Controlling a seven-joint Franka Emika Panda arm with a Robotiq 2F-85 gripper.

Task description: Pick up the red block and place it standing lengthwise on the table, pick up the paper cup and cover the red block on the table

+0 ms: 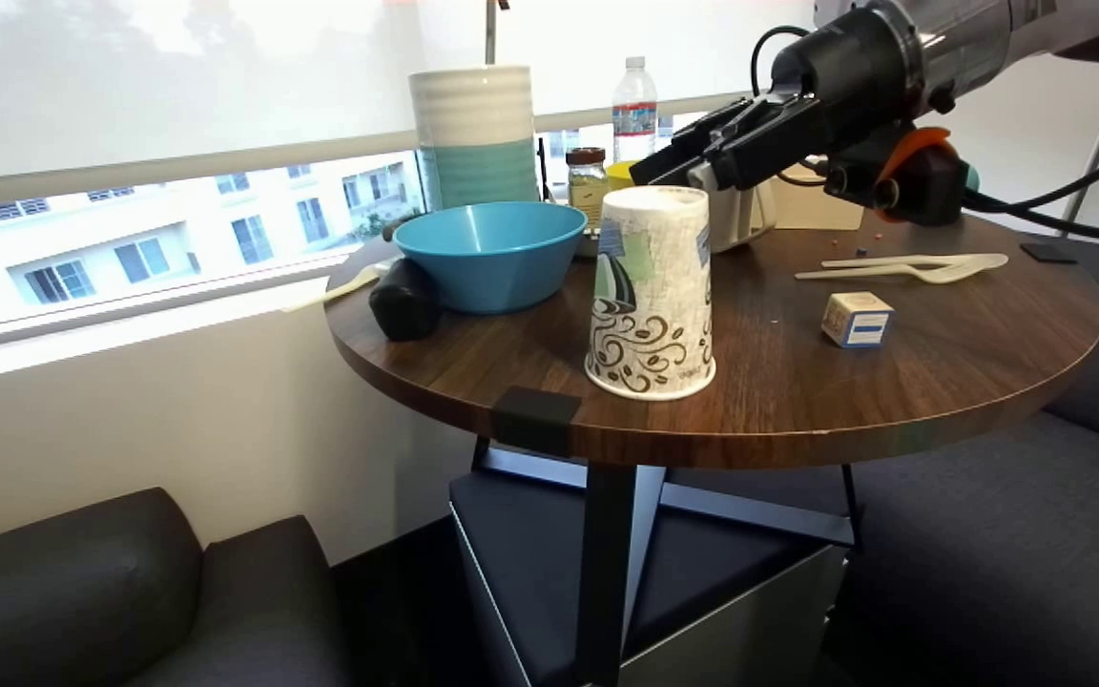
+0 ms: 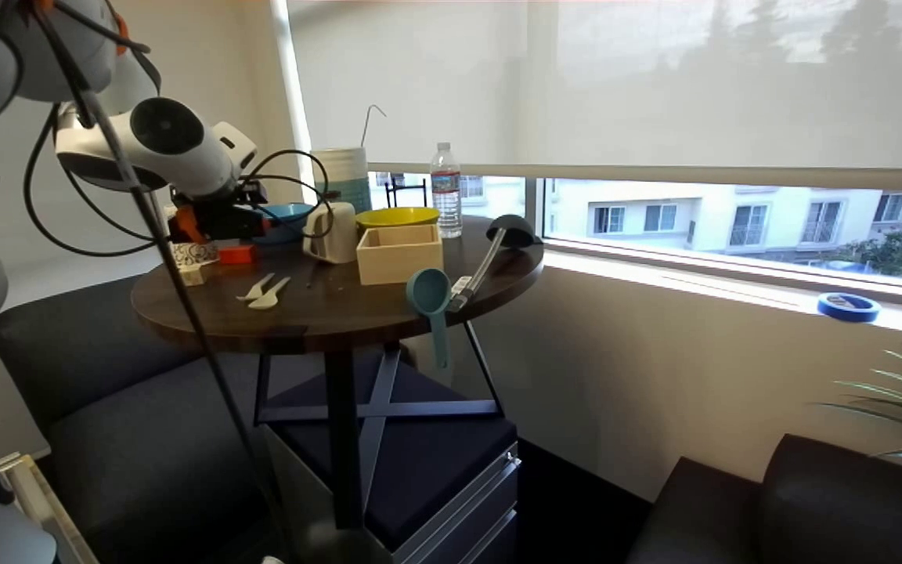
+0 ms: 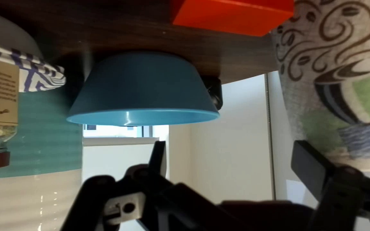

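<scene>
In the wrist view, which stands upside down, the gripper has its fingers spread wide with nothing held; the one red block shows beyond them at the top, its corner overlapping the one paper cup, and I cannot tell whether they touch. The step in hand, I judge, is grasping the block: come down over it, bring it squarely between the fingers, pinch close to one end, then turn it upright and let go only once its end sits flat. In an exterior view the block appears to lie on its side at the cup's right on the table; counted here are one small cube, two pieces of pale cutlery, one mug, one wooden box, one yellow bowl, one water bottle and one teal scoop. In an exterior view the cup stands mouth-down close to the near edge, the block out of sight, probably behind it, and the fingers hang beyond the cup's top, so the descent should clear that first; to the left are one blue bowl and one more pale utensil, with one jar and one tall two-tone pot farther off.
</scene>
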